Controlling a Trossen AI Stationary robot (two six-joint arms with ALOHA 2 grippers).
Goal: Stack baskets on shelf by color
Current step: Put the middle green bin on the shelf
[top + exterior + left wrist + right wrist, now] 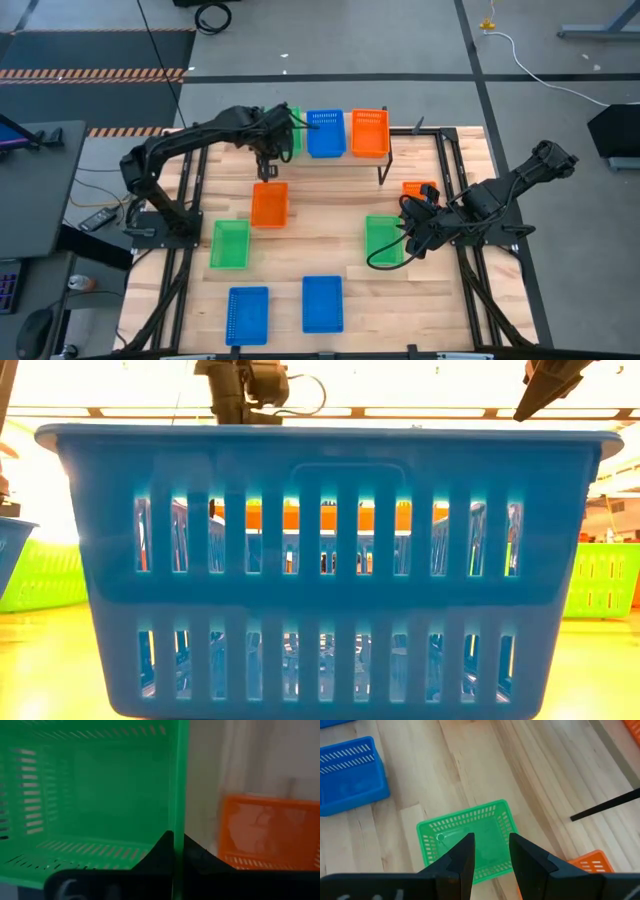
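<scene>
High view: left gripper [268,158] clamped on green basket [291,130] rim at shelf [385,157] edge; right gripper [490,851] parted above second green basket [467,838], bare planks around.

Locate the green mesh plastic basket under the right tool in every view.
High view: green mesh plastic basket, right of centre, beneath the right tool.
Low view: far right edge.
Left wrist view: absent; another green basket shows.
Right wrist view: centre.
Shared landmark: nearest blue mesh plastic basket.

No readable text, label or number shows anywhere.
</scene>
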